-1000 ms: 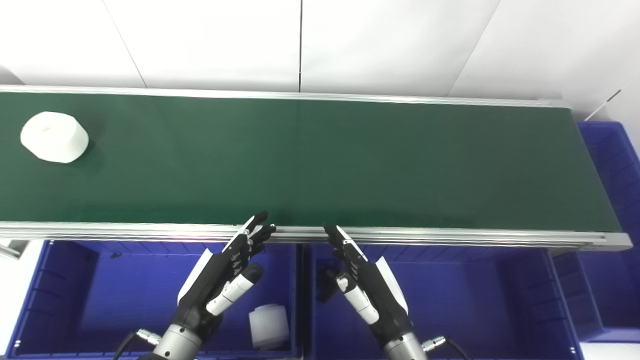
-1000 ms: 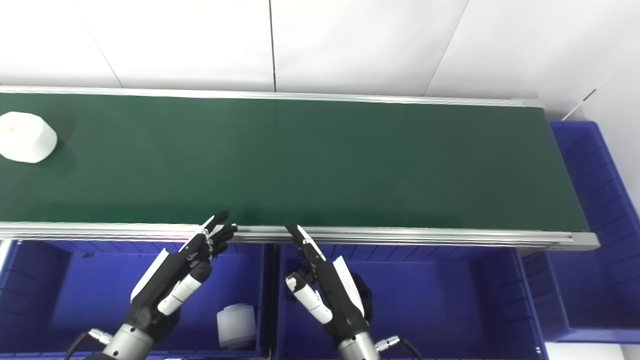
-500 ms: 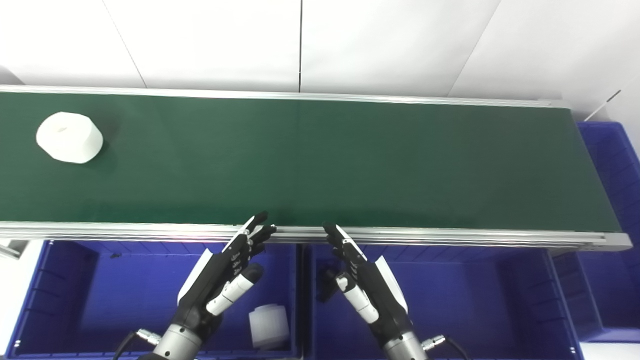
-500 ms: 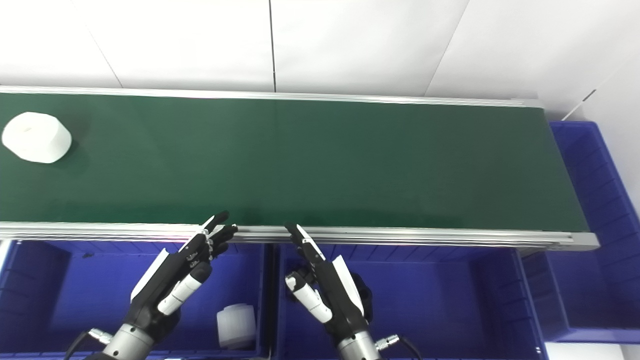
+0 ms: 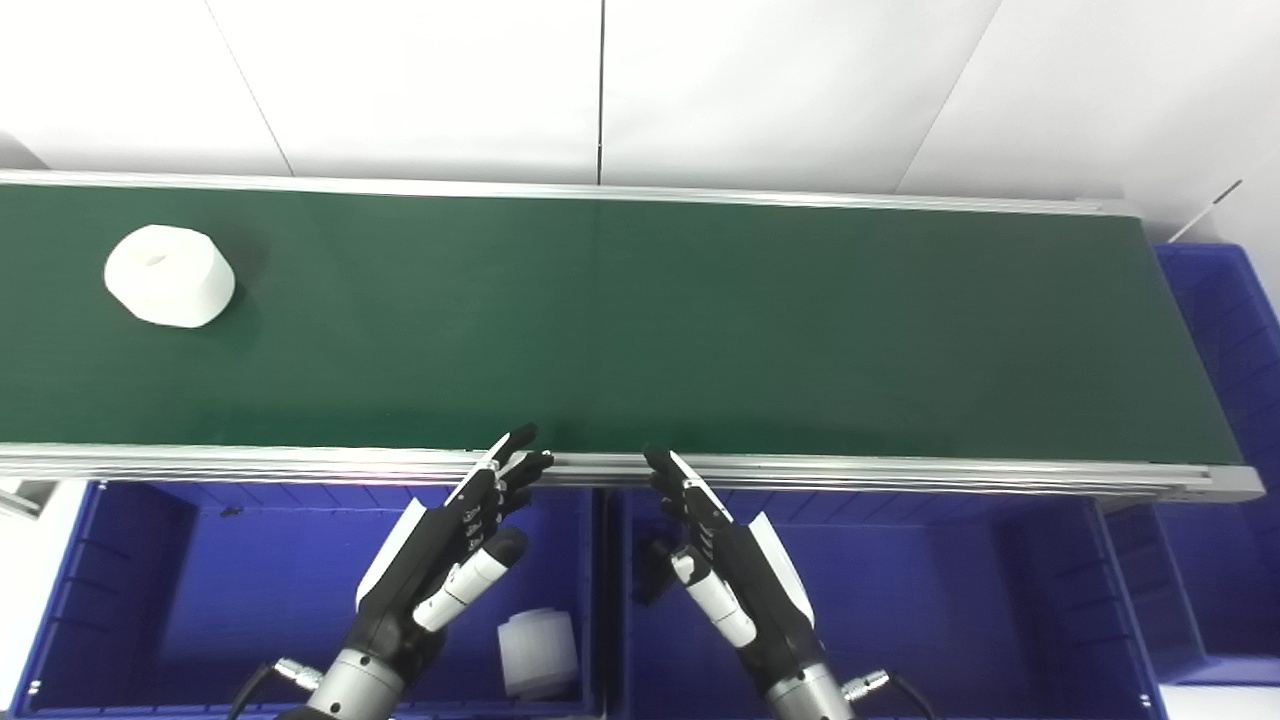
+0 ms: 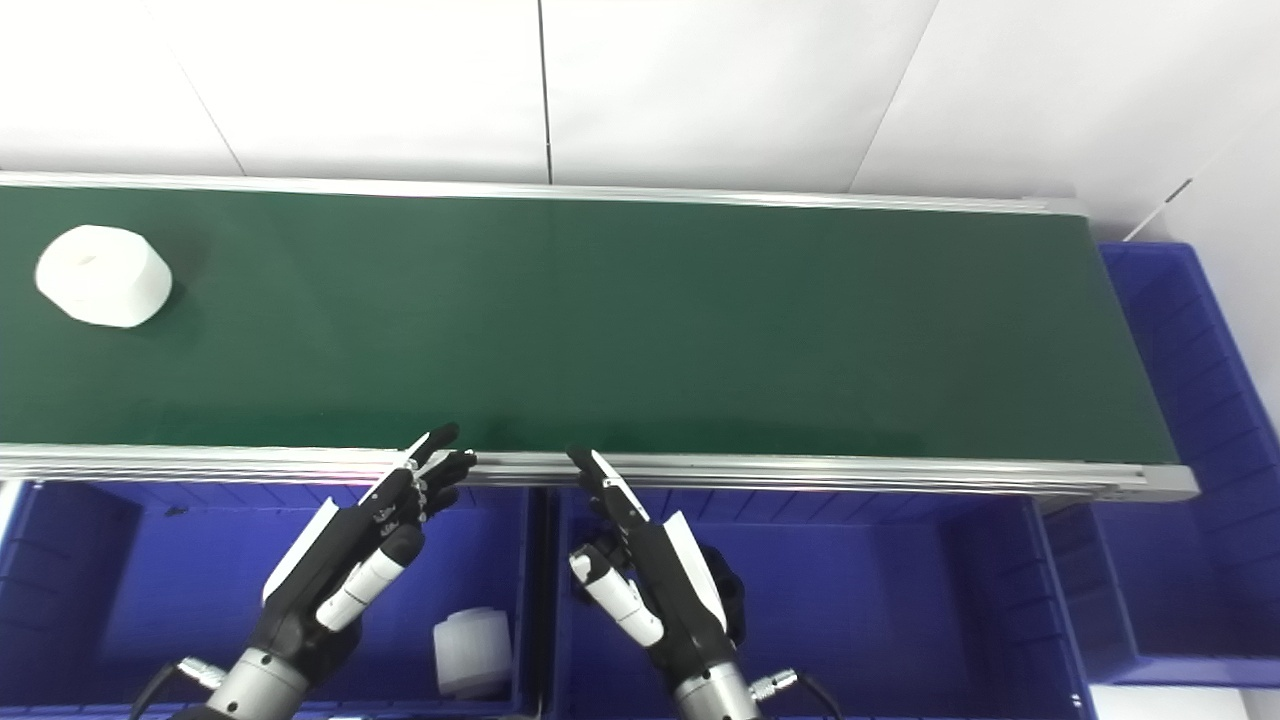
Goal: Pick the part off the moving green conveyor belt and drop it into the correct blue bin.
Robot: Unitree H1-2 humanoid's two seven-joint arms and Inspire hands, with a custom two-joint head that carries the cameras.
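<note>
Behind the work stands a white wall (image 5: 750, 90) of smooth panels, split by thin dark seams. One seam (image 5: 601, 90) runs straight up near the middle; others slant away to the left and right. At the far right a pale surface (image 6: 1240, 200) carries a short dark line. The light is bright and even, with soft shadows only. A small patch of white floor (image 5: 1215, 700) shows in the lower right corner.

We see the part (image 5: 168, 289), a short white cylinder with a small dimple in its top face, upright at the far left of the green conveyor belt (image 5: 640, 320). Three blue bins: lower left (image 5: 130, 600), lower centre (image 5: 900, 600), right edge (image 5: 1225, 330)
</note>
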